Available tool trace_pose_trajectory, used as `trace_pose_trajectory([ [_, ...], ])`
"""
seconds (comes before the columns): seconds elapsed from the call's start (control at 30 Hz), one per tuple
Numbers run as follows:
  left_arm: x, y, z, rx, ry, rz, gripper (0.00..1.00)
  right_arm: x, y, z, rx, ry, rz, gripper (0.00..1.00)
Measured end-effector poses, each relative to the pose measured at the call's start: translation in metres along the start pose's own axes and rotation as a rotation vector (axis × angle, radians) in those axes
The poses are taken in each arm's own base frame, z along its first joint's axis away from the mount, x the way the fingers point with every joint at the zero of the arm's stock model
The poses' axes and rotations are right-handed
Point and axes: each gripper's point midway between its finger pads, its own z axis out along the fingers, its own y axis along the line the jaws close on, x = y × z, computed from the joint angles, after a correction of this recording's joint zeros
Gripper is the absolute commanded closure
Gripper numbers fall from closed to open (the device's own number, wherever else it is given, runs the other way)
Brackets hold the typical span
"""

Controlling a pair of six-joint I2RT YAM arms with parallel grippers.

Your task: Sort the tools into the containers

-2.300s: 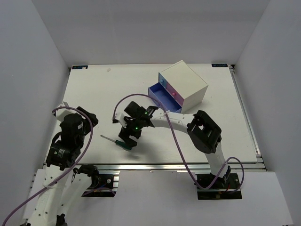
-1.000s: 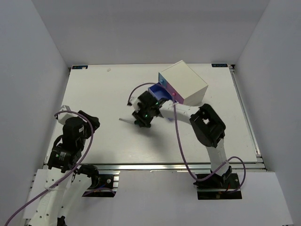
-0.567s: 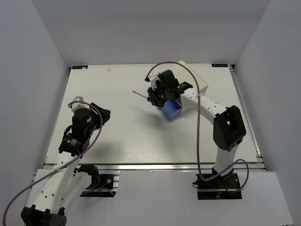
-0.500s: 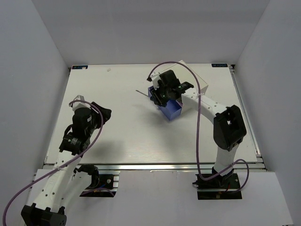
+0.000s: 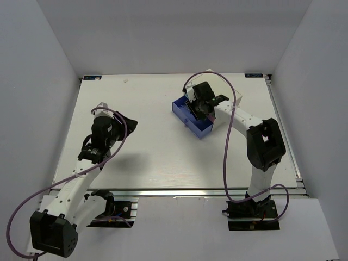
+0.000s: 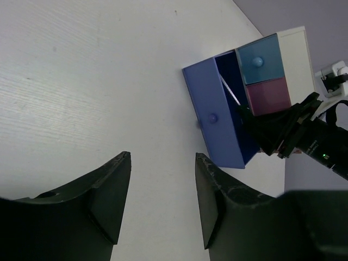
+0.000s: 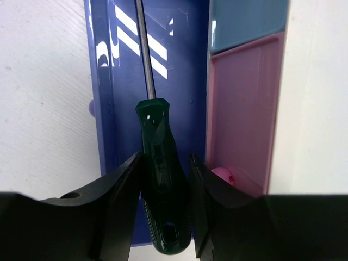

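Right gripper (image 7: 165,163): is clamping the green-handled screwdriver (image 7: 155,122) by its dark green handle, one finger pressing on each side.
Screwdriver position: the silver shaft is pointing away from the fingers and is running over the inside of the open blue drawer (image 7: 100,81); in the left wrist view it is showing as a thin bright line slanting into that drawer. Whether the tip is touching the drawer floor, I cannot tell.
Blue drawer: is standing pulled well out of the white cabinet (image 6: 296,60), its front panel and round knob (image 6: 212,117) facing the open table (image 5: 152,152).
Neighbouring drawers: the pink drawer (image 7: 242,109) is sitting just beside the open one, closed, with its pink knob (image 7: 223,175) peeking past the right finger; a teal drawer (image 6: 258,57) is sitting closed next to the pink one.
Left gripper (image 6: 162,179): is hanging above bare table with its fingers spread apart and nothing between them, facing the cabinet from well away.
Arms: in the top view the right arm is reaching out over the drawer, while the left arm is stretching out over the table's left half.
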Motion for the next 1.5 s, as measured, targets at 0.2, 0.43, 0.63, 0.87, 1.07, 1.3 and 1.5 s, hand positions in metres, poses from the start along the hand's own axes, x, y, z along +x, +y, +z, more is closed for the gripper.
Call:
trace_pose_trajectory([
  [0.2, 0.021, -0.010, 0.033, 0.069, 0.098, -0.035, 0.68, -0.006, 0.010, -0.003, -0.063, -0.012, 0.010, 0.54],
  [0.43, 0.084, -0.005, 0.088, 0.053, 0.328, -0.063, 0.87, -0.036, 0.027, -0.023, -0.223, -0.078, 0.015, 0.71],
  [0.63, 0.115, -0.043, 0.135, 0.136, 0.436, -0.058, 0.86, -0.072, -0.004, -0.061, -0.393, -0.241, 0.141, 0.66],
  [0.87, 0.158, -0.052, 0.178, 0.160, 0.548, -0.068, 0.81, -0.110, -0.123, -0.103, -0.264, -0.448, 0.266, 0.17],
  [1.07, 0.181, -0.059, 0.198, 0.179, 0.612, -0.069, 0.75, -0.089, -0.188, -0.079, -0.196, -0.451, 0.335, 0.19],
  [1.3, 0.191, -0.073, 0.210, 0.220, 0.643, -0.063, 0.74, -0.022, -0.215, -0.013, -0.254, -0.332, 0.475, 0.30],
  [1.5, 0.193, -0.085, 0.226, 0.246, 0.649, -0.059, 0.72, -0.028, -0.199, -0.018, -0.364, -0.367, 0.454, 0.63],
])
